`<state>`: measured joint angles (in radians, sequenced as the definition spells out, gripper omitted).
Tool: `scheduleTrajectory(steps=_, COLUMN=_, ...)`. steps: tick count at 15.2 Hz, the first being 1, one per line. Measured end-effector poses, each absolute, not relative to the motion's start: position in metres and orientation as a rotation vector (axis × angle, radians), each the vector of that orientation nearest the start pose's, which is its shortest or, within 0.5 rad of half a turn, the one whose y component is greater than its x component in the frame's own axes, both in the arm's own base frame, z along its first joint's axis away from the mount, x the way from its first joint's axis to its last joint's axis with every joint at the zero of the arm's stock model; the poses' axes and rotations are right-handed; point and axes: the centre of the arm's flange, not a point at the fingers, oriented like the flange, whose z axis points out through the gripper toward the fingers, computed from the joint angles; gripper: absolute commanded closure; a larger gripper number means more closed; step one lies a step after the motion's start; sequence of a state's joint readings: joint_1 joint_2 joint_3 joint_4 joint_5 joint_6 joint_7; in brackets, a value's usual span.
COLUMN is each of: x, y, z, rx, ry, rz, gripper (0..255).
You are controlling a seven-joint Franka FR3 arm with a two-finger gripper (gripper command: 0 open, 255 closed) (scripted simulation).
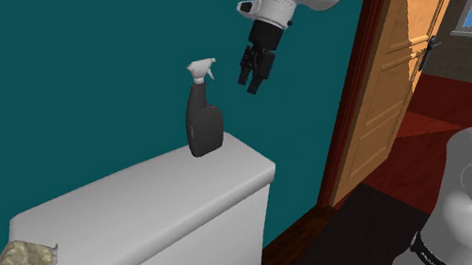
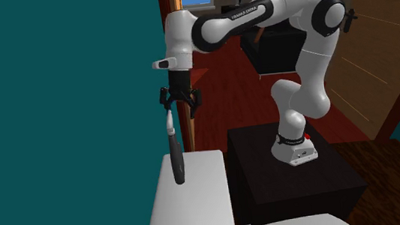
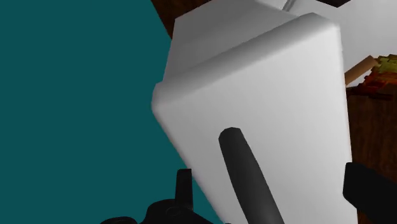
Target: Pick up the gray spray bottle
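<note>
1. Now, the bottle [image 1: 204, 126] stands upright on the tank [image 1: 131, 213], at its end toward the shoulder view's right.
2. The gripper [image 1: 253, 81] hovers above that end of the tank, fingers apart.
3. Best to centre the neck between them, descend straight, then close.

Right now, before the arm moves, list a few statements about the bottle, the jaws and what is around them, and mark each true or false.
1. The spray bottle stands upright on the white surface. True.
2. The jaws are shut on the bottle. False: they stand apart near its white head and clasp nothing.
3. A beige lumpy thing sits at the end of the surface away from the bottle. True.
4. The wall behind the bottle is red. False: it is teal.
</note>
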<state>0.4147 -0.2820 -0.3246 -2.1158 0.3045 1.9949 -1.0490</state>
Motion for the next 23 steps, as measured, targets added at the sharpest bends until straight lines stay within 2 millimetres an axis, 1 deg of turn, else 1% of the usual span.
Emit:
scheduleTrajectory(steps=1, x=0.496, y=0.061, z=0.54, rx=-2.414, ry=-1.47, rz=-0.442, gripper=0)
scheduleTrajectory(steps=5, x=0.516, y=0.105, z=0.534, rx=-2.188, ry=-1.693, rz=-0.498, gripper=0)
scheduleTrajectory(steps=8, x=0.529, y=0.131, z=0.532, rx=-2.02, ry=-1.833, rz=-0.533, gripper=0)
scheduleTrajectory(steps=10, x=0.531, y=0.136, z=0.526, rx=-1.982, ry=-1.863, rz=-0.541, gripper=0)
scheduleTrajectory(steps=16, x=0.531, y=0.138, z=0.496, rx=-1.969, ry=-1.872, rz=-0.544, gripper=0)
scheduleTrajectory(steps=17, x=0.531, y=0.138, z=0.494, rx=-1.969, ry=-1.872, rz=-0.544, gripper=255)
scheduleTrajectory(steps=23, x=0.532, y=0.138, z=0.492, rx=-1.97, ry=-1.872, rz=-0.546, gripper=255)
